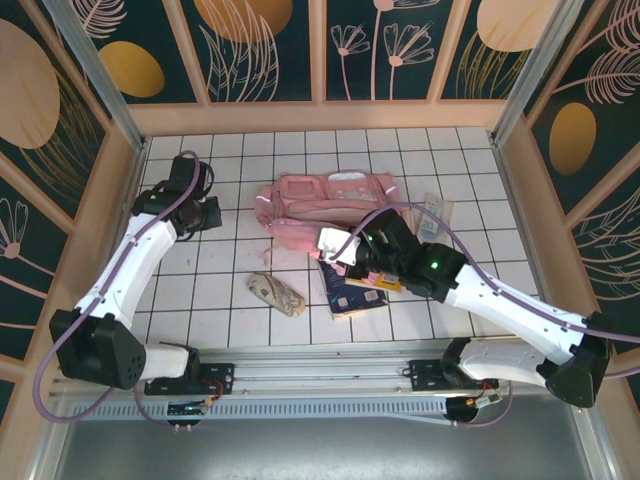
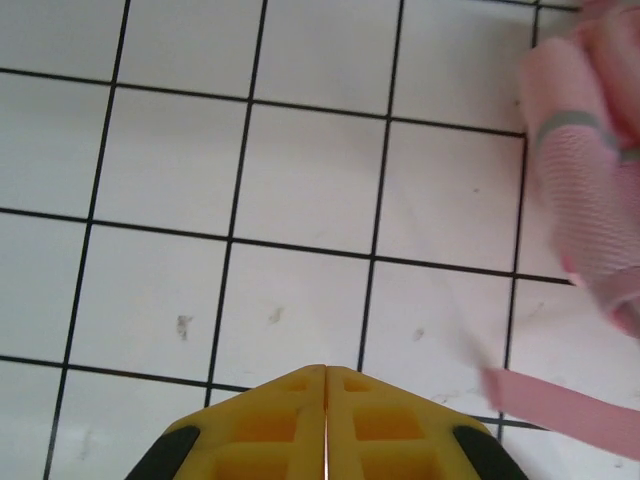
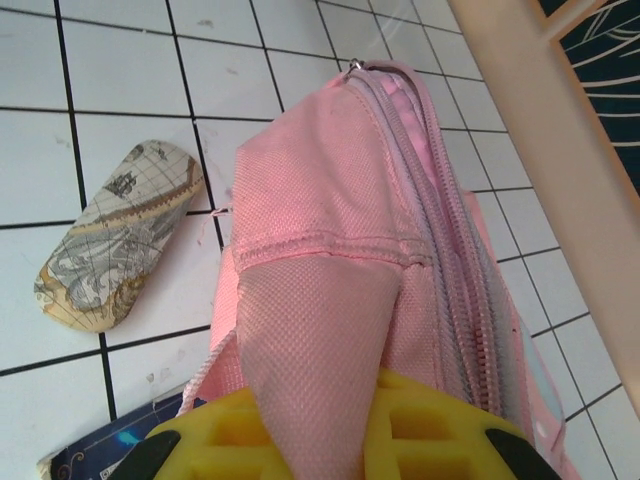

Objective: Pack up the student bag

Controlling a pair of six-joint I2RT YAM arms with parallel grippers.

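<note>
Bag (image 1: 325, 200) lies on the tiled table (image 1: 480, 180), and the right gripper (image 3: 322, 425) is clenched on a pink flap at its near edge. The left gripper (image 2: 325, 378) is clenched on nothing over bare tiles, the bag just to its right. A map-print case (image 3: 115, 235) lies left of the right gripper.

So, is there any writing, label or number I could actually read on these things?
No text can be read.
On the dark blue book: cover print too small and blurred.
On the map-patterned case: map drawing, any lettering too small.
On the student bag: no label or writing visible.
</note>
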